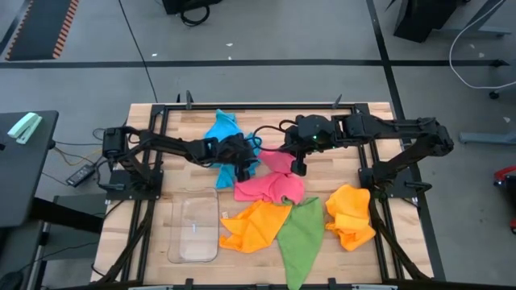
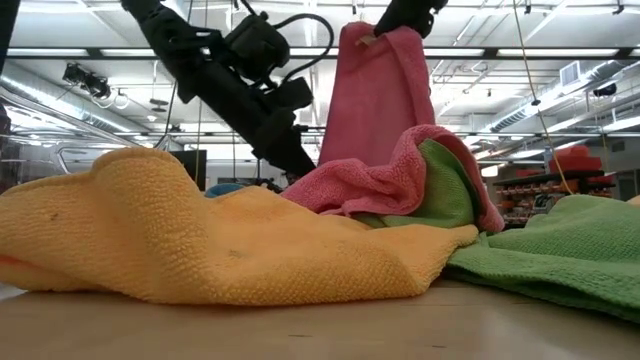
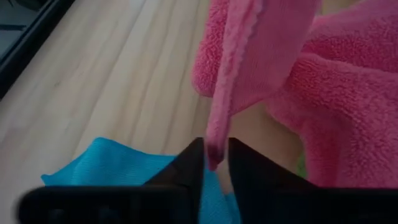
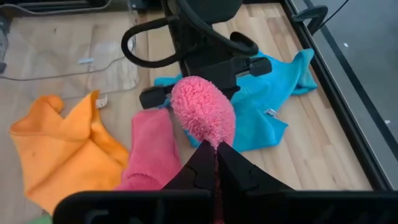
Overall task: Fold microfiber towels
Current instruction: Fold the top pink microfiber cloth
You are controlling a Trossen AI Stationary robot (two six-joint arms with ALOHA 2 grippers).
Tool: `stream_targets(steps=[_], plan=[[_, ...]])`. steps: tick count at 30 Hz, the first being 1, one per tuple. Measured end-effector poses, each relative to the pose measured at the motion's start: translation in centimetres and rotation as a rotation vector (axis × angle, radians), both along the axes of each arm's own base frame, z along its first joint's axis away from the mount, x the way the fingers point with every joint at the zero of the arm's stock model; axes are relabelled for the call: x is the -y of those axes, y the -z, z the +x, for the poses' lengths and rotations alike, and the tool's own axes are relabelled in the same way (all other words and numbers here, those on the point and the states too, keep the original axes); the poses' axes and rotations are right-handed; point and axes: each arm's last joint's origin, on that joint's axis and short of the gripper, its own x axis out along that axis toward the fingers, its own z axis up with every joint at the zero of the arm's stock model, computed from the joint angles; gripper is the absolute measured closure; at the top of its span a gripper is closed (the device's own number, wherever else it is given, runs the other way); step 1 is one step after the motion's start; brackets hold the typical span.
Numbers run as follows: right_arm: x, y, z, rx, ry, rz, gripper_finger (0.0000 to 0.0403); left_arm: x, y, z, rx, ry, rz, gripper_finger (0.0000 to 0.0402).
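The pink towel (image 2: 380,100) is being pinched between the right gripper (image 4: 214,152) jaws and nipped at its hanging edge between the left gripper (image 3: 214,163) jaws, so tension should be kept even.

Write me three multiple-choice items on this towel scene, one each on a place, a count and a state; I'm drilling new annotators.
1. Where is the clear tray?
A. on the table's near-left part, beside an orange towel
B. under the blue towel
C. on the floor

2. How many orange towels lie on the table?
A. one
B. two
C. four

3. What is the right gripper doing?
A. hanging open over bare wood
B. shut on the pink towel, lifting it
C. pressing the green towel flat

Answers:
1 A: the high view shows it there.
2 B: another orange towel lies at the right.
3 B: its fingers pinch the pink fabric.
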Motion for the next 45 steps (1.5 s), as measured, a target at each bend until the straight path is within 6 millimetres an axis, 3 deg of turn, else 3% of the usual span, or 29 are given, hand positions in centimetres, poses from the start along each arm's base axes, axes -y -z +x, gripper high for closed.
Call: stream_targets(steps=[3,11,19,24,30,38,45], plan=[[0.0,0.1,-0.1,-0.022,-0.005,-0.008,0.0393,-0.4,-0.9,0.4,-0.030,0.001,0.010,0.0390],[0.1,1.2,-0.5,-0.126,-0.011,-0.068,0.0393,-1.7,-3.4,0.7,-0.063,-0.031,0.062,0.0394],[0.9,4.7,-1.0,-0.259,0.036,-0.125,0.0393,-2.6,-5.7,0.4,-0.078,-0.063,0.181,0.0395],[1.8,4.9,-1.5,-0.313,0.076,-0.146,0.0393,-3.0,-6.9,0.5,-0.085,-0.090,0.281,0.0397],[2.0,3.1,-1.7,-0.313,0.082,-0.234,0.0393,-3.1,-10.3,0.4,-0.040,-0.080,0.372,0.0396],[2.0,-2.0,-2.3,-0.223,0.085,-0.259,0.0393,-3.0,-15.1,0.1,-0.034,-0.061,0.403,0.0394],[0.5,-3.7,-3.0,-0.209,0.007,-0.143,0.0393,-1.2,-18.0,-0.3,-0.100,0.000,0.386,0.0391]])
